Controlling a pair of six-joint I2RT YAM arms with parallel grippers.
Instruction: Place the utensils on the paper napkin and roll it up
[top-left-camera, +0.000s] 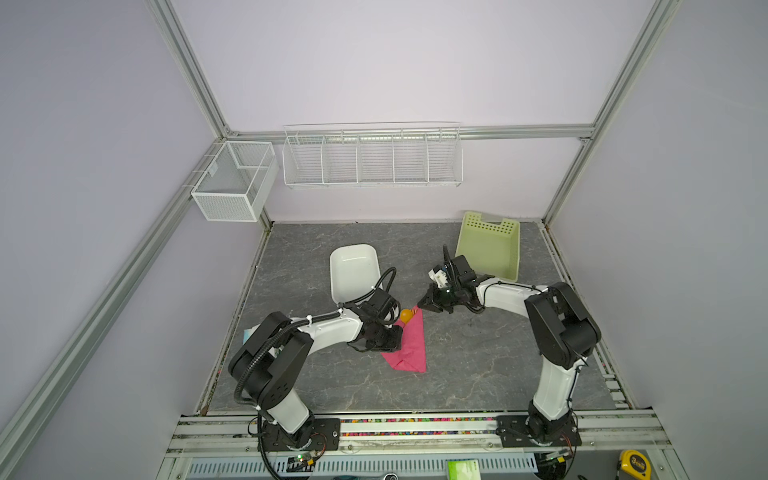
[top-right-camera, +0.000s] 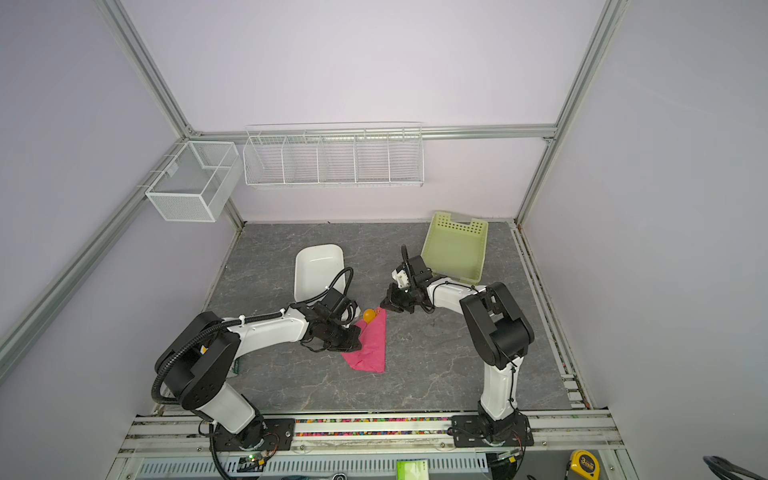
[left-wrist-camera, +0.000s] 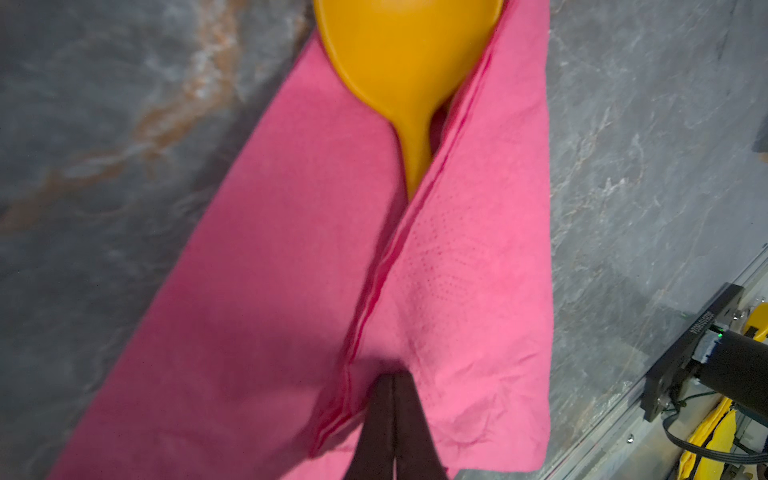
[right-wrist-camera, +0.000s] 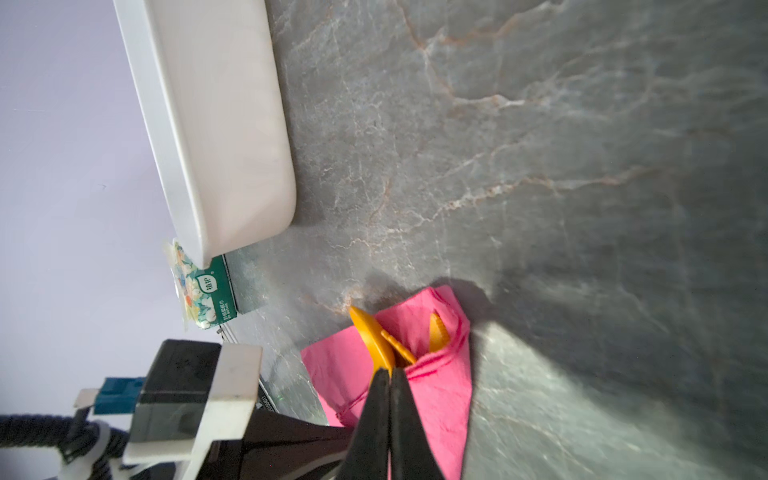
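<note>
1. The left gripper (left-wrist-camera: 392, 378) is clenched, its tips down on the paper napkin (left-wrist-camera: 249, 291) right at the edge of the folded-over flap. We cannot tell whether any paper is caught between them. If none is, the flap may spring open as soon as the tips lift.
2. The right gripper (right-wrist-camera: 390, 372) is clenched too. Its tips touch the napkin's open end, where the spoon (right-wrist-camera: 371, 336) bowl juts out just ahead of them. A push from there could shove the utensils (right-wrist-camera: 436, 330) out of that end onto the table (right-wrist-camera: 540, 166).
3. We judge the napkin to be folded loosely over the handles, a flat wedge and not yet a roll. Rolling with one end pinned under a gripper and the other free would likely twist it into a cone and let the handles slip.
4. The paper looks thin. Dragging shut tips across it could tear or bunch it instead of turning it.
5. The spoon bowl, straight ahead of the left tips, is bulkier than the handles, so a roll may ride up over it and skew.
</note>
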